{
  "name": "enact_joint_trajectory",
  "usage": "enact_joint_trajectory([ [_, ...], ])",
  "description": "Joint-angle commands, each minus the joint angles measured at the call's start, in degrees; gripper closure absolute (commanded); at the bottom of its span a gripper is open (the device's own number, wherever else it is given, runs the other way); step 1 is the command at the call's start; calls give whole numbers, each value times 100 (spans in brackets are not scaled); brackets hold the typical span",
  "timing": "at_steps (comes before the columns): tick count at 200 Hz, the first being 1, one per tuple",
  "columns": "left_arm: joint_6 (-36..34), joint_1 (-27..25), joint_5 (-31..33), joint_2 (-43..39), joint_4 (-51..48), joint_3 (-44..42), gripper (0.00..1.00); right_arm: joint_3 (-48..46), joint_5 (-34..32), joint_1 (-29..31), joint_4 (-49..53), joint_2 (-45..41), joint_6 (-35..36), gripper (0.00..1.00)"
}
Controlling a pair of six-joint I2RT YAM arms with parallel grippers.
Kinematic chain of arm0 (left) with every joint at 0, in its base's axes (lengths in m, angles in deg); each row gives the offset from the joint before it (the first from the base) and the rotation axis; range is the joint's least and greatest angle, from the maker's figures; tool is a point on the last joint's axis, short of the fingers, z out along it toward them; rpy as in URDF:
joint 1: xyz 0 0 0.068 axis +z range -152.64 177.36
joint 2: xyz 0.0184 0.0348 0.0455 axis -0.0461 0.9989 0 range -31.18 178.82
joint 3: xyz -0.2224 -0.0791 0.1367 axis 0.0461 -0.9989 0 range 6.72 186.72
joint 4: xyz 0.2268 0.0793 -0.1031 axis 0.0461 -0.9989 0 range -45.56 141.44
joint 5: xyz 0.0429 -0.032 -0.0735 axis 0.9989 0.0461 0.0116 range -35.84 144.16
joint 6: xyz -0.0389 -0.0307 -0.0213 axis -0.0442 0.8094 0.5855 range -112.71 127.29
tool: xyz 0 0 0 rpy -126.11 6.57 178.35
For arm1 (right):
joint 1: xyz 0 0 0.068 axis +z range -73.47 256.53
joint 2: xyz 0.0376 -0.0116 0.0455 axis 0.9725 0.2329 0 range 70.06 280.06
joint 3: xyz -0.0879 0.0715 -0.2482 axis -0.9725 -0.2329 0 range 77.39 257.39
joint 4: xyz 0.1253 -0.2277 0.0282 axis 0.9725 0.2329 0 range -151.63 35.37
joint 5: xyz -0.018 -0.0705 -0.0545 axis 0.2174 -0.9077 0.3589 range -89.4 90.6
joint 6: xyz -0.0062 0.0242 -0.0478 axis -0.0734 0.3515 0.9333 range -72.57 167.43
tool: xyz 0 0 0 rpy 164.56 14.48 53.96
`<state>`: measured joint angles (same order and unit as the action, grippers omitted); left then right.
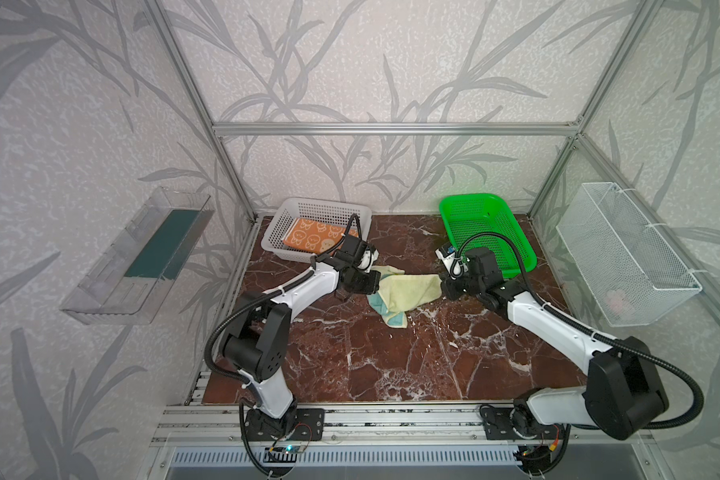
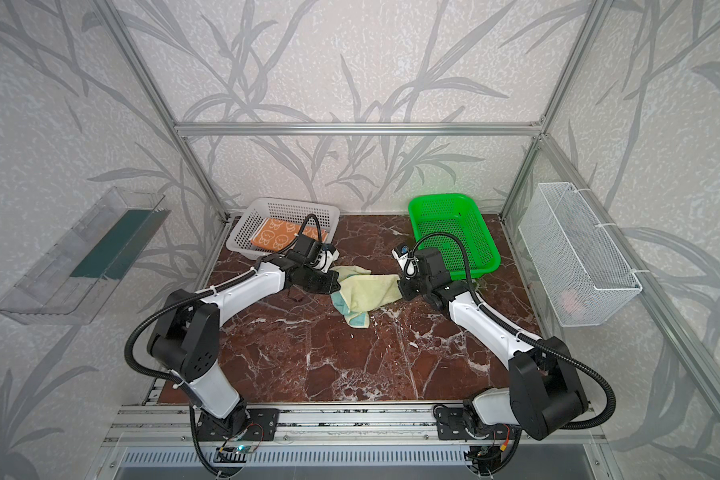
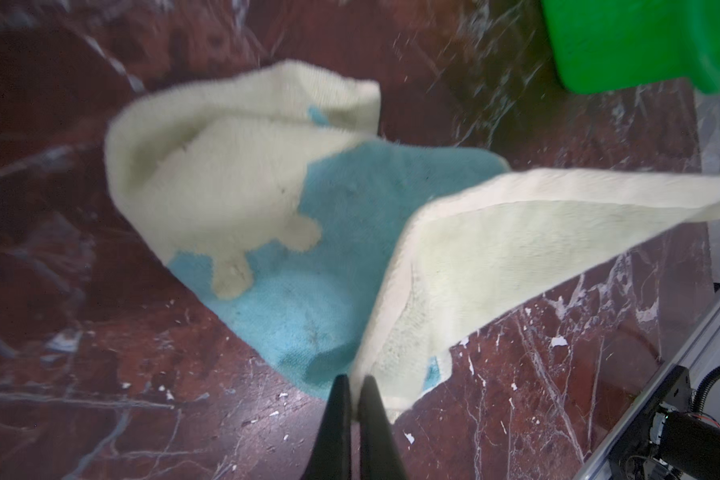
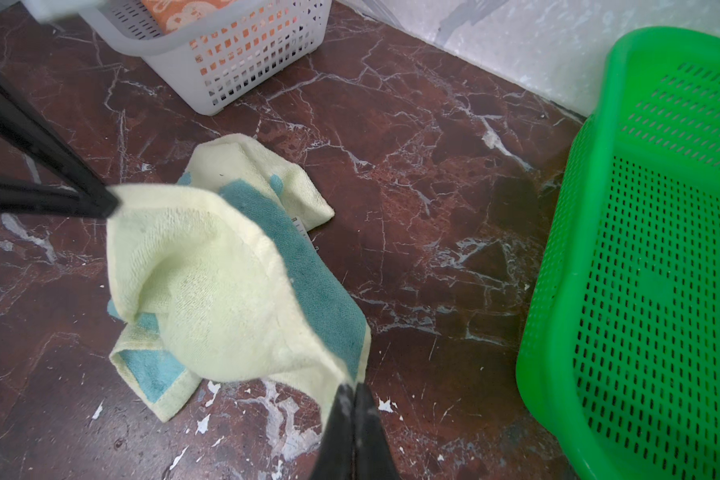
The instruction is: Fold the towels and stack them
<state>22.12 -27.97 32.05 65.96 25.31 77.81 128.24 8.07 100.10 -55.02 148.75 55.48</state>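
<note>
A pale yellow towel (image 1: pixel 408 291) (image 2: pixel 371 291) with light-blue patches hangs crumpled over the middle of the marble table, its lower end resting on the table. My left gripper (image 1: pixel 376 279) (image 3: pixel 354 384) is shut on one corner of that cloth (image 3: pixel 495 241). At the opposite corner my right gripper (image 1: pixel 442 283) (image 4: pixel 352 388) is shut on the same towel (image 4: pixel 208 299), which sags between them. An orange towel (image 1: pixel 312 239) (image 2: pixel 281 237) with cream rabbit faces lies folded flat in the white basket (image 1: pixel 321 203).
A green basket (image 1: pixel 470 198) (image 4: pixel 641 249) stands at the back right, close behind the right gripper. The white basket (image 4: pixel 242 62) sits at the back left. A wire basket (image 1: pixel 624 249) hangs on the right wall and a clear bin (image 1: pixel 138 257) on the left wall.
</note>
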Motion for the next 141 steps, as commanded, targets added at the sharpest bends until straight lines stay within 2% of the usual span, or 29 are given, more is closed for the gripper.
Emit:
enact_joint_trajectory([
  [1,-378,31,553,-544,-77,477,100,373,75,-84,-161,-205,-136,100],
  [53,-851,30,882,-1072,-380,1356,100,1203,589,-462,32,-442,-208,100],
  [141,-1227,-46,584,-1834,-1249,2769,100,2602,1264,-617,761,-1132,94,100],
])
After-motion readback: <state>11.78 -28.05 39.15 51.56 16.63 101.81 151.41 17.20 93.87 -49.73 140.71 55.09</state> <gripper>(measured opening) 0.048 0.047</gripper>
